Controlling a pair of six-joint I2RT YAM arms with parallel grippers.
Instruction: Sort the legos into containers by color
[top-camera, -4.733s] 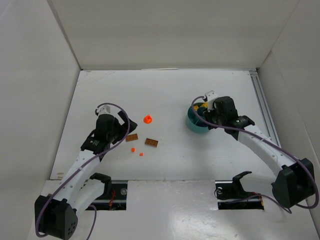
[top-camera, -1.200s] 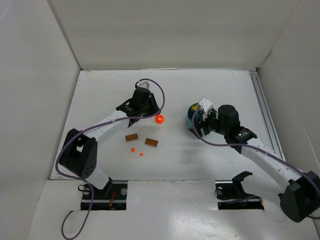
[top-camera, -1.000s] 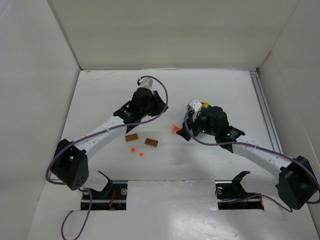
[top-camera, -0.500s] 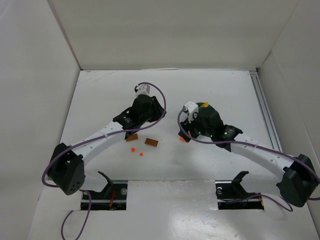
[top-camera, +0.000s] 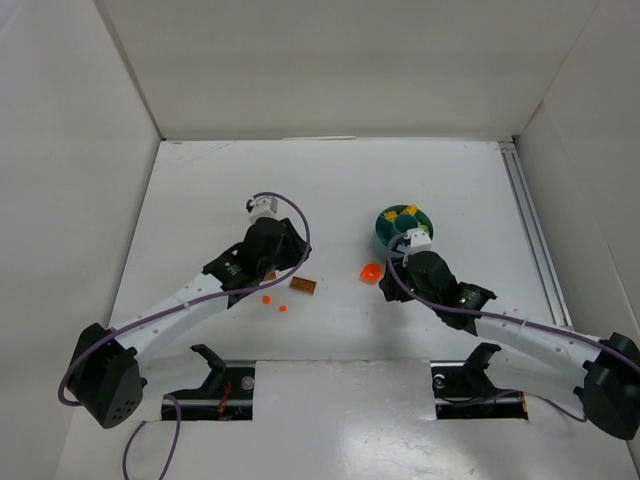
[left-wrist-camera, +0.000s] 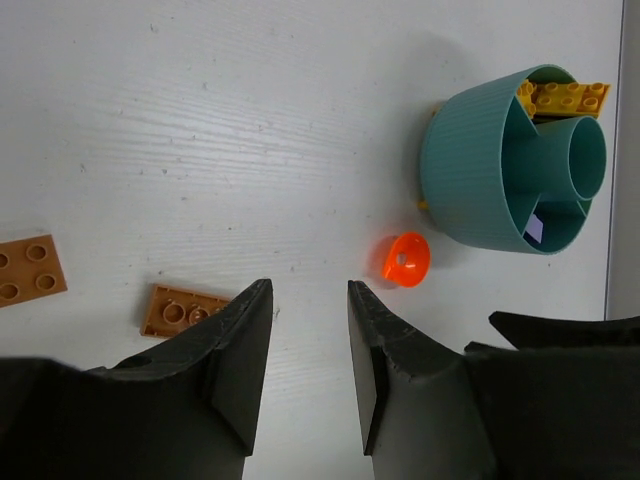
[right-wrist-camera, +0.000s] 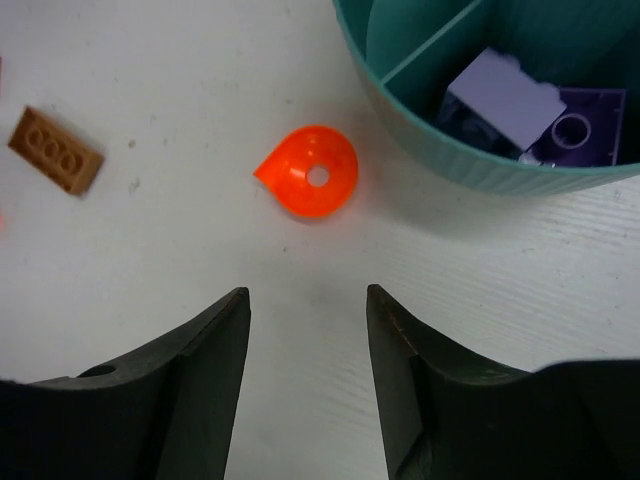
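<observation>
An orange cone-shaped lego (top-camera: 370, 272) lies on the table just left of the round teal tub (top-camera: 403, 228), whose wedge containers hold yellow (left-wrist-camera: 570, 97) and purple (right-wrist-camera: 540, 110) bricks. My right gripper (top-camera: 388, 287) (right-wrist-camera: 306, 295) stands open just short of the cone (right-wrist-camera: 312, 185), with nothing between its fingers. My left gripper (top-camera: 285, 268) (left-wrist-camera: 307, 290) is open by a narrow gap and empty. The cone (left-wrist-camera: 405, 259) lies ahead of it to the right, and a brown brick (left-wrist-camera: 185, 310) lies beside its left finger.
Two brown bricks (top-camera: 303, 285) (top-camera: 270, 277) lie by the left gripper, the second partly hidden under it. Two tiny red-orange bits (top-camera: 266, 298) (top-camera: 283, 308) sit nearer the front edge. White walls enclose the table on three sides.
The left gripper let go of the orange cone and drew back left. The cone now lies beside the tub. The right arm pulled back toward its base, its jaws a little wider than before.
</observation>
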